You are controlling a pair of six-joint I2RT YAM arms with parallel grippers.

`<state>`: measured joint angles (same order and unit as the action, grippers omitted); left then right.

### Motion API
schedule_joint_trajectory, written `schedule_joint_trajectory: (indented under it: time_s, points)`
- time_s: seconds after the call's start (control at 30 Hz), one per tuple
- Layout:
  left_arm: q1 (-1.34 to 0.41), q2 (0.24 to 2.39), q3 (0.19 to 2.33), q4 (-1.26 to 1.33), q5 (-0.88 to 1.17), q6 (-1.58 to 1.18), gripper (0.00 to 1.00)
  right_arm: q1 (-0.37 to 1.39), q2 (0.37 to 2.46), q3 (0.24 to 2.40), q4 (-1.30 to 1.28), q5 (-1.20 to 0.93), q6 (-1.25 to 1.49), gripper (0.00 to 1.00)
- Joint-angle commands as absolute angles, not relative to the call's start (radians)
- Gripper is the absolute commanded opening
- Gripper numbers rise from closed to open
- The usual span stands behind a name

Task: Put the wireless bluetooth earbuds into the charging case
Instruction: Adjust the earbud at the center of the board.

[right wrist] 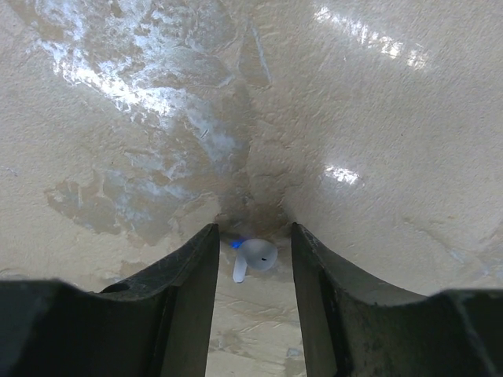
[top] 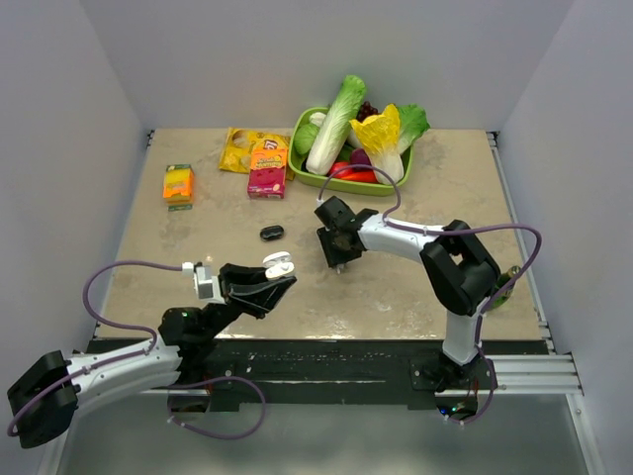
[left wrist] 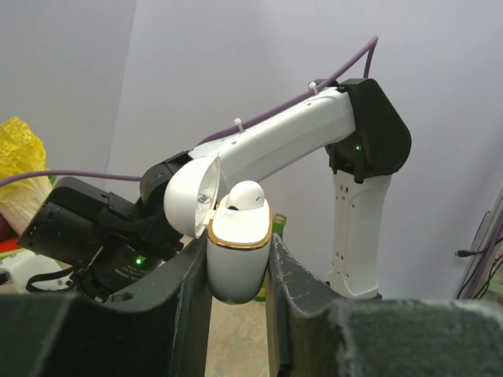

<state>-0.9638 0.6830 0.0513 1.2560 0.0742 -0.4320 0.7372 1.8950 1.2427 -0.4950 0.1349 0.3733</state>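
The charging case is white with a gold rim, and its lid is hinged open to the left. My left gripper is shut on the case body and holds it upright above the table. One white earbud sits in the case. In the top view the case is at the left arm's tip. The other earbud lies on the table between the fingers of my right gripper. That gripper points down and is open, with a gap on each side of the earbud.
A green tray of vegetables stands at the back. Beside it lie a red snack box, a yellow bag and an orange box. A small black object lies left of the right gripper.
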Motion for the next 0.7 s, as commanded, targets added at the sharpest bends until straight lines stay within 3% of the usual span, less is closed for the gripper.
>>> schedule_joint_trajectory:
  time_s: [0.0, 0.47, 0.67]
  points:
    - [-0.968, 0.684, -0.156, 1.347, 0.086, -0.446, 0.0, 0.732, 1.875, 1.218, -0.561, 0.11, 0.403, 0.44]
    - [-0.968, 0.713, -0.175, 1.404, 0.097, -0.462, 0.0, 0.736, 1.887, 1.187, -0.532, 0.114, 0.431, 0.43]
    - [-0.968, 0.699, -0.175, 1.381, 0.089, -0.462, 0.0, 0.736, 1.896, 1.19, -0.534, 0.106, 0.423, 0.3]
